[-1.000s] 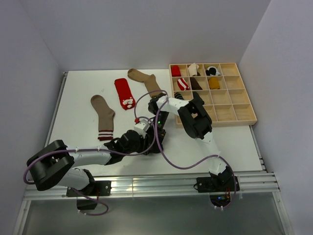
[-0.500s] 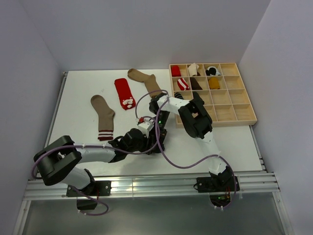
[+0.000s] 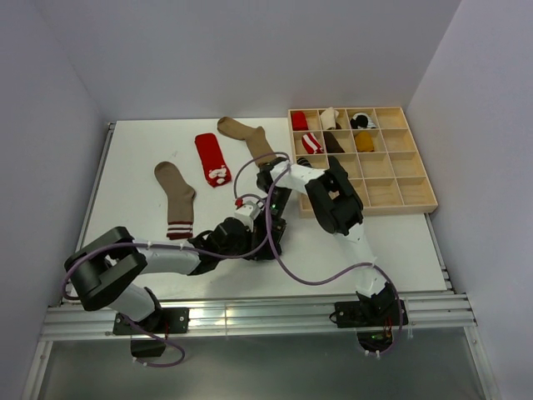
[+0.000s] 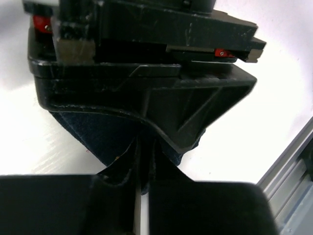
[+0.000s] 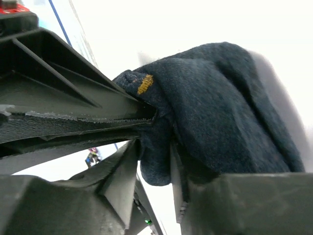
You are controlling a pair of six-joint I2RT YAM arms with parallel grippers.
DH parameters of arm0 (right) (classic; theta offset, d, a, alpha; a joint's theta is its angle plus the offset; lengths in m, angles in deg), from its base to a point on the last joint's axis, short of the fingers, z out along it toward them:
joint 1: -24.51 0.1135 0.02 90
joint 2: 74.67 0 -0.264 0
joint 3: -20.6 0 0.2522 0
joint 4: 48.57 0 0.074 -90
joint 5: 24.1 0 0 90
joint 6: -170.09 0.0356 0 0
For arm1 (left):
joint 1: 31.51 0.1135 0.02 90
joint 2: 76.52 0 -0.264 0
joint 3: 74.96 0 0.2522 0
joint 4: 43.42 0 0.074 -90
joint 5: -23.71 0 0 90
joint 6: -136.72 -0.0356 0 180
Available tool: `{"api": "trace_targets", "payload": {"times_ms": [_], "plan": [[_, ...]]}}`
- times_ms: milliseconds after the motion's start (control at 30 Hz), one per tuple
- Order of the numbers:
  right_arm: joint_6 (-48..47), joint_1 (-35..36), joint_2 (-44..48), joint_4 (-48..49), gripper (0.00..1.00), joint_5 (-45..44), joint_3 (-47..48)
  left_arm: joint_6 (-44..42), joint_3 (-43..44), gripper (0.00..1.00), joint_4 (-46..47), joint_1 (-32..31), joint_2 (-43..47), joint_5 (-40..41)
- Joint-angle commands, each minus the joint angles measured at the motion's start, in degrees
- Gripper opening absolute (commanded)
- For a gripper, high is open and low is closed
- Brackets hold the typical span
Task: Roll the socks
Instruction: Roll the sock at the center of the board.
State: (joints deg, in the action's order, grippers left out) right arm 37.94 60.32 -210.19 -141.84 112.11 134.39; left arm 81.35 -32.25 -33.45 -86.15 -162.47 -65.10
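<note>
White table (image 3: 141, 150): one bunched navy knitted sock (image 5: 220, 107) is found mid-table toward the near edge, between both tools. It is pinched by the near-closed left gripper (image 4: 142, 164). A fold lies within the slightly parted right gripper (image 5: 155, 164), hold unconfirmed.

We see a navy sock (image 5: 220, 107) with a small orange stitched mark near its edge. On the white worktop (image 3: 141, 150) we count a tan sock (image 3: 176, 193) with a cuff striped maroon and white, a red sock (image 3: 211, 154) with a white motif, and a plain brown sock (image 3: 247, 136). The pale wooden tray (image 3: 391, 193) shows us rolled socks (image 3: 299, 121) in red, cream, black-and-white, red-and-white stripes, dark brown and mustard. We also note a purple cable (image 3: 312, 283).
</note>
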Motion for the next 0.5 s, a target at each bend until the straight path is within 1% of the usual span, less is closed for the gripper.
{"api": "trace_targets", "payload": {"times_ms": [0,33,167,233,467], "plan": [[1.10,-0.83,2.28,7.69,0.43,-2.10,-1.50,2.81,-0.65,0.02,-6.85,-0.04,-3.52,-1.80],[1.54,-1.18,2.98,8.39,0.45,-1.92,-1.85,3.42,-0.56,0.00,-7.29,0.05,-3.61,-1.81],[3.03,-2.67,7.01,11.04,0.50,0.27,-3.61,5.00,-0.65,0.00,-8.52,0.58,-4.75,-2.86],[3.04,-3.47,8.43,11.48,0.51,1.33,-4.49,5.79,-0.65,0.00,-8.52,1.37,-5.71,-4.97],[7.43,-7.51,19.14,21.39,0.55,1.15,-11.69,8.78,-1.70,0.00,-7.81,4.79,-6.77,-10.76]]}}
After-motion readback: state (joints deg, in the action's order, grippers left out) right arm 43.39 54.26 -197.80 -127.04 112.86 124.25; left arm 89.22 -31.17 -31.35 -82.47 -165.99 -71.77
